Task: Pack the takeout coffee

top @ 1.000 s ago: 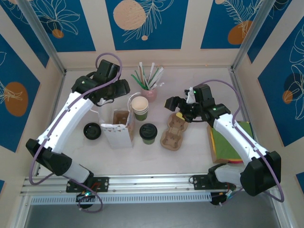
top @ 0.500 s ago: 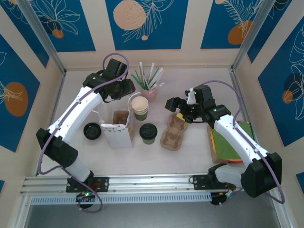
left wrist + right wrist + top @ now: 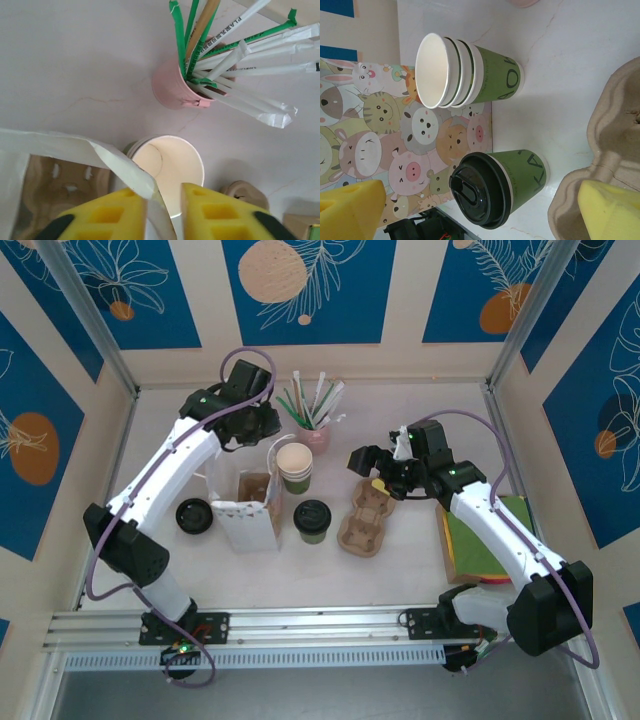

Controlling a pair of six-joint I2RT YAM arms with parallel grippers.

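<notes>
Your left tool [image 3: 164,195] is nearly closed, its yellow pads closing around the top rim of the white paper bag [image 3: 75,150]. Your right tool [image 3: 370,470] is spread wide and holds nothing, poised above the cup carrier [image 3: 362,520]. Seen from above, the takeout coffee [image 3: 312,521] stands upright on the table [image 3: 400,570]. The bag is at its 9 o'clock, the carrier at 3 o'clock and the stacked lidless cups [image 3: 295,468] at 12 o'clock.

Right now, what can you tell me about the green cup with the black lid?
The cup is small, green paper with dark lettering and a round black plastic lid pressed on. It stands upright on the table, between the paper bag and the cardboard tray, near the stacked cups. Nothing is gripping it.
</notes>
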